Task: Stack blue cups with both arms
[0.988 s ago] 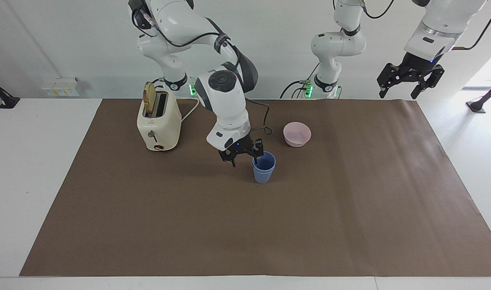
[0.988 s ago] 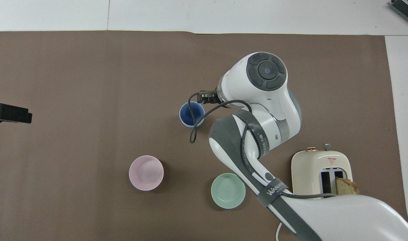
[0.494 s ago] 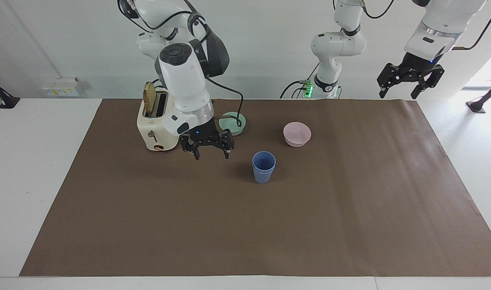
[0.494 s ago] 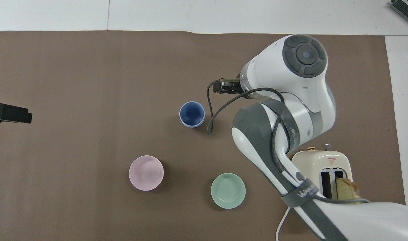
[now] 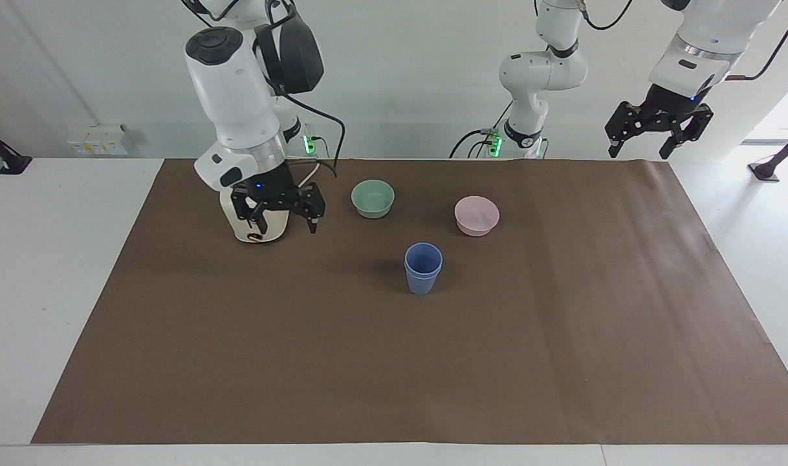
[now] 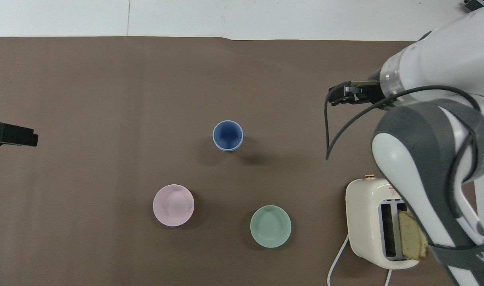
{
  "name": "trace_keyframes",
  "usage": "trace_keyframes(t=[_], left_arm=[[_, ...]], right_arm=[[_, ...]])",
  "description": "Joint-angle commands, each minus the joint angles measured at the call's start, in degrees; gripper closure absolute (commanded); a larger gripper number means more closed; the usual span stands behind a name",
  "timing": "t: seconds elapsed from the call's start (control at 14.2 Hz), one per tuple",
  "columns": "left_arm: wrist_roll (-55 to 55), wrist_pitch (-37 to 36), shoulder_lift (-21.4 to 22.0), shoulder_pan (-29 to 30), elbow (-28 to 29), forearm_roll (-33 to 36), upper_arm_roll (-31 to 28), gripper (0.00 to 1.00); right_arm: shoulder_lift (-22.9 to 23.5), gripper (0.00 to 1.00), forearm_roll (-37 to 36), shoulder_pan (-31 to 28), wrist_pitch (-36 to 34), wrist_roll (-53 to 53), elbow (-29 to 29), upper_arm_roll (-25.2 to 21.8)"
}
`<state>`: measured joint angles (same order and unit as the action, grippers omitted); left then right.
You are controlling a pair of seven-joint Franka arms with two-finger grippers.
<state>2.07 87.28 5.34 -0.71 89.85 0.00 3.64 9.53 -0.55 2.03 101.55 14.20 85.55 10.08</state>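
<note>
The blue cups stand upright near the middle of the brown mat, one nested inside the other; nothing touches them. The facing view shows the stack from the side, with a second rim line just below the top rim, which tells there are two. The overhead view shows only a dark blue inside ringed by a paler edge, so from there it reads almost as a single cup.

Nearer to the robots than the stack sit the pink bowl and the green bowl, well apart from each other and from the cups. A cream toaster stands toward the right arm's end of the table. The overhead view shows a slice of bread standing in one slot; in the facing view the arm hides the slots.

The right gripper hangs raised in front of the toaster, fingers spread and holding nothing, its arm bent down steeply from above. From overhead the same gripper shows over bare mat, with the arm's bulk covering part of the toaster.

The left gripper waits high over the mat's edge by its own base, jaws spread and empty; overhead only its tip shows.
</note>
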Motion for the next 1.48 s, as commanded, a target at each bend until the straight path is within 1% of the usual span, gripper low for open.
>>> trace_keyframes(t=[0.0,0.14,0.28,0.42,0.56,0.71,1.06,1.41], left_arm=[[0.48,-0.53,0.90,0.45,0.68,-0.35,0.14,0.00],[0.48,-0.53,0.90,0.45,0.68,-0.35,0.14,0.00],[0.48,-0.53,0.81,0.53,0.68,-0.35,0.14,0.00],[0.48,-0.53,0.90,0.45,0.68,-0.35,0.14,0.00],[0.40,-0.53,0.81,0.53,0.68,-0.35,0.14,0.00],[0.48,-0.53,0.90,0.45,0.68,-0.35,0.14,0.00],[0.48,-0.62,0.81,0.45,0.68,-0.35,0.14,0.00],[0.40,-0.53,0.81,0.53,0.68,-0.35,0.14,0.00]], right_arm=[[-2.67,0.00,-2.00,-2.55,-4.23,-5.57,0.32,-0.14],[-3.28,0.00,-2.62,-3.35,-8.10,-9.87,-2.22,-2.68],[-4.86,0.00,-2.53,-3.26,-10.22,-12.69,-2.32,-5.32],[-6.36,0.00,-2.35,-3.26,-11.63,-14.28,-2.32,-6.12],[-6.71,0.00,-1.83,-3.26,-13.56,-14.11,-2.23,-6.12],[-7.94,0.00,-1.82,-3.26,-13.05,-13.85,-1.44,-6.12],[-8.91,0.00,-1.48,-3.88,-12.43,-14.29,1.19,-7.09],[-9.09,0.00,-1.39,-3.79,-11.72,-14.02,1.37,-7.09]])
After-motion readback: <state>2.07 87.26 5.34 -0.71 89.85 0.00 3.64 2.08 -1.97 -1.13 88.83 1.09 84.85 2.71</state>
